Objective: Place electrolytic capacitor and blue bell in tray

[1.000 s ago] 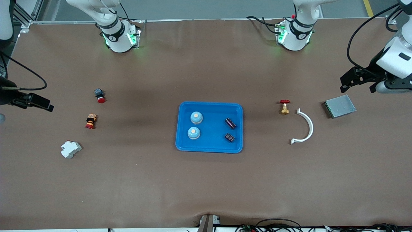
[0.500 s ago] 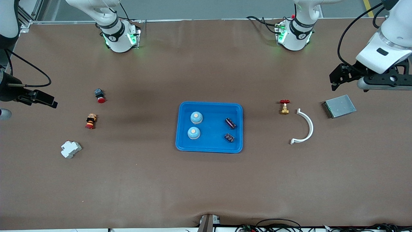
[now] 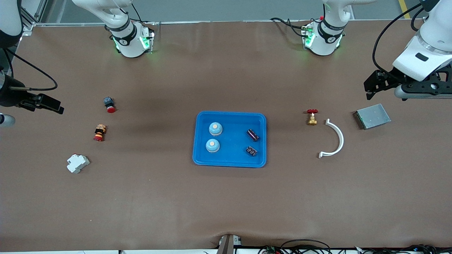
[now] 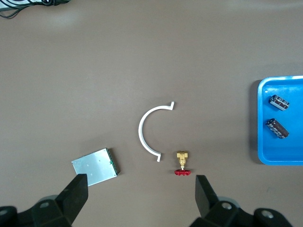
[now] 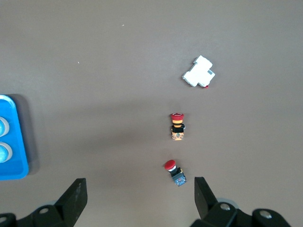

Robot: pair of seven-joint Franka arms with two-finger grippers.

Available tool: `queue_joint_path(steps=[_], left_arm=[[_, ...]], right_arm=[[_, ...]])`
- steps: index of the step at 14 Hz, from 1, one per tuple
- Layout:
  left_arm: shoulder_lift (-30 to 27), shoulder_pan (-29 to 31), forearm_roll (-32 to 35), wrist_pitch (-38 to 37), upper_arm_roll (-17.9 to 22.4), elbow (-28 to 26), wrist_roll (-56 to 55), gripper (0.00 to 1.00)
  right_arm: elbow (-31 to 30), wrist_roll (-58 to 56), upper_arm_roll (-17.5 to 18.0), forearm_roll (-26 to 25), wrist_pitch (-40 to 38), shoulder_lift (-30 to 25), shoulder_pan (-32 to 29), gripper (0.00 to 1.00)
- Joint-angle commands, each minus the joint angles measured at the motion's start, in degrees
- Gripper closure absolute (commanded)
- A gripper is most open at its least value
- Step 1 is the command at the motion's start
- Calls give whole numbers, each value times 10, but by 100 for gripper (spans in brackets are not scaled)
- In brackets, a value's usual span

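The bright-blue tray (image 3: 231, 157) lies mid-table. In it are two blue bells (image 3: 215, 128) (image 3: 212, 145) and two dark electrolytic capacitors (image 3: 252, 134) (image 3: 251, 150). My left gripper (image 3: 372, 84) is open and empty, up over the table at the left arm's end, beside the grey box. Its wrist view (image 4: 140, 194) shows the tray's end (image 4: 267, 156) with both capacitors (image 4: 280, 101). My right gripper (image 3: 49, 104) is open and empty over the table at the right arm's end. Its wrist view (image 5: 138, 193) shows the tray's corner (image 5: 14, 165).
Toward the left arm's end lie a brass valve with a red handle (image 3: 311, 117), a white curved piece (image 3: 339, 133) and a grey metal box (image 3: 372, 116). Toward the right arm's end lie two red push buttons (image 3: 109, 104) (image 3: 99, 132) and a white breaker (image 3: 77, 163).
Both grippers have shifted a little at their ends of the table, staying open and empty. Nothing on the table has moved.
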Motion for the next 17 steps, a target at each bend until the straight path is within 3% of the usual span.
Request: queue_joint_path(steps=[1,7,10,17], left_arm=[[6,-7,9,-12,5,15,0,0],[9,-9,7,-12,15,15,1,0],[9,-23,4,-12,40,20,7,0],[9,-13,-21,-12,40,30,7,0]], right_arm=[[-4,1,11,-18,-11,-16,0,0],[-4,4,11,-14,-14,-23,-2,0],[3,8,11,-8,-12,-24,-2,0],[4,11,10,-7,-6,-24,-2,0]])
